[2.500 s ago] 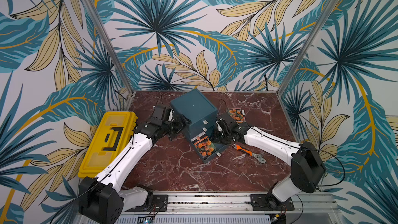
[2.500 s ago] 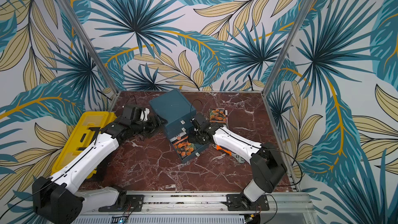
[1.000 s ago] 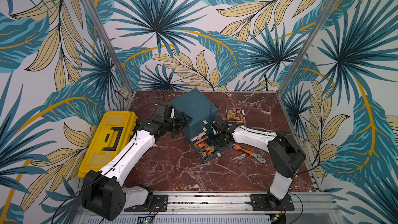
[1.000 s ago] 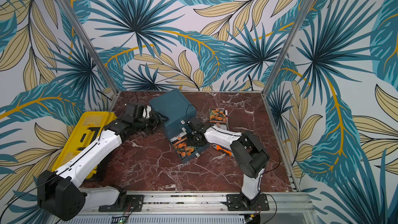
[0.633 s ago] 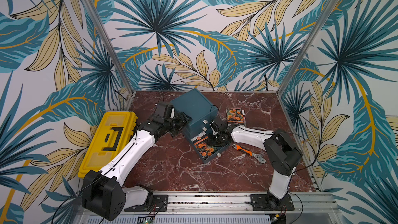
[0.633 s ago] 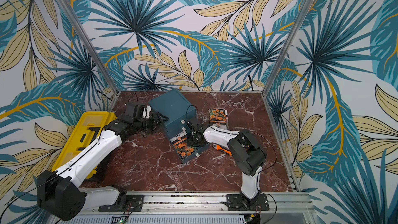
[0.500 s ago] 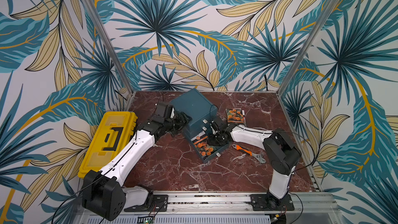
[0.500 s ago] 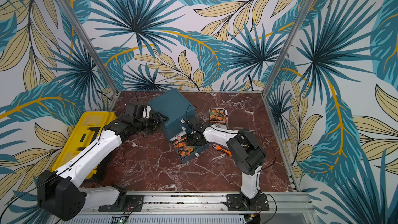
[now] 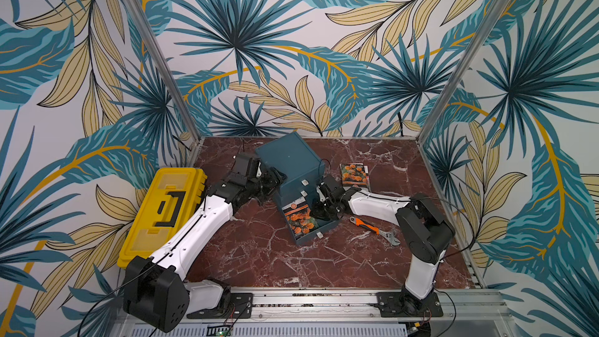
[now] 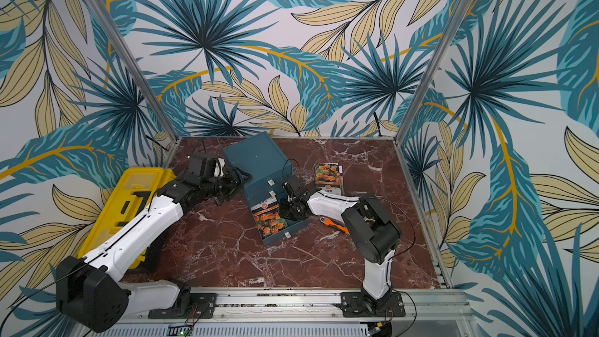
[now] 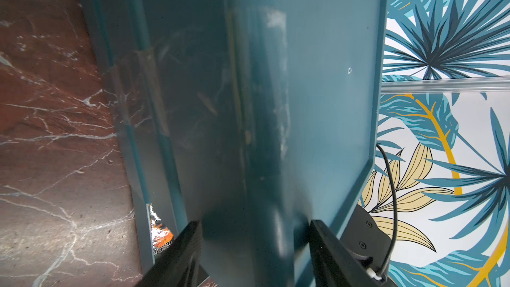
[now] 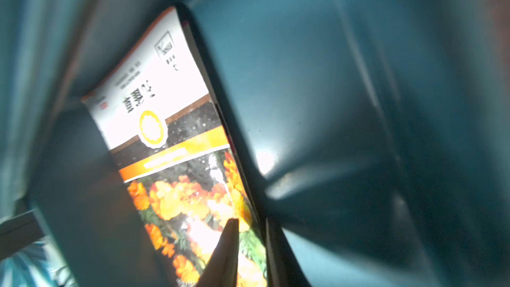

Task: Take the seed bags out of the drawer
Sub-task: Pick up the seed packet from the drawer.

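Top views: the right gripper (image 9: pixel 319 212) is a dark lump down in the open drawer (image 9: pixel 308 238), and its fingertips can't be told apart there. It covers one long side of the seed bag (image 9: pixel 299 218). The right wrist view is blurred, with the bag's white band blown out and the text unreadable. A dark finger (image 12: pixel 227 247) lies on the bag's face and the other finger sits just past its long edge. The edge is between them and the gap is narrow. Pinched or not: cannot tell. Anything under the bag: cannot tell.

Left gripper (image 11: pixel 255 223): the fingers (image 11: pixel 185 252) straddle a corner of the teal cabinet (image 11: pixel 317 78), both against it, clamped on. The finger roots are cut off by the frame. A sliver of orange print shows just beside one finger, too small to read.

Seed bag: flat glossy rectangle with orange blooms on dark green, an orange stripe, and a white band with dark text and a round emblem. It lies in the drawer, bloom end at the right fingertips and white band at the end far from them, toward the cabinet. The long axis runs away from the fingertips, along the drawer.

Second seed bag (image 10: pixel 327 173): same orange-bloom print, flat on the table (image 9: pixel 259 254), behind the right wrist and apart from the fingers. The long axis points toward the back wall, blooms at the far end, and the white end meets the arm's outline.
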Robot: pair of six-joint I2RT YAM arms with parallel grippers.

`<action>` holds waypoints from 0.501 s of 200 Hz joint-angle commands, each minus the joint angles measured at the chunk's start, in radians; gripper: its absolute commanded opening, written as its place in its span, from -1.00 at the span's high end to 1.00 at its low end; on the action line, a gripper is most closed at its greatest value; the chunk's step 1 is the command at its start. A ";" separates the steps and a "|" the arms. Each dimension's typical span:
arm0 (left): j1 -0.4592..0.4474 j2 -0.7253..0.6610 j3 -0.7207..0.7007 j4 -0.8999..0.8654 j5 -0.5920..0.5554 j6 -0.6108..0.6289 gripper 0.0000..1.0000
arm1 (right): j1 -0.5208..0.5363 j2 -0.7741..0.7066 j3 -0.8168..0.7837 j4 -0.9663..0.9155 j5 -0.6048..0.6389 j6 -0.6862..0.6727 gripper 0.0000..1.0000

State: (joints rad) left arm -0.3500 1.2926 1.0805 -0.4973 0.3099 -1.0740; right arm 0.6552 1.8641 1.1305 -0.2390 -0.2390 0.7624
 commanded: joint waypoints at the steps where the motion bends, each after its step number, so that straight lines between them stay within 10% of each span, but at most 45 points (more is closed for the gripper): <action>1: -0.017 0.017 -0.034 -0.041 -0.002 0.002 -0.30 | 0.010 -0.031 -0.022 0.142 -0.113 0.068 0.69; 100: -0.025 -0.001 -0.053 -0.045 -0.013 -0.003 -0.30 | 0.000 -0.092 -0.100 0.255 -0.147 0.207 1.00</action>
State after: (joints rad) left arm -0.3538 1.2896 1.0760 -0.4896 0.2867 -1.0832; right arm 0.6456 1.8229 1.0420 -0.0608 -0.3275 0.9184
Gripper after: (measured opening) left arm 0.649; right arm 0.046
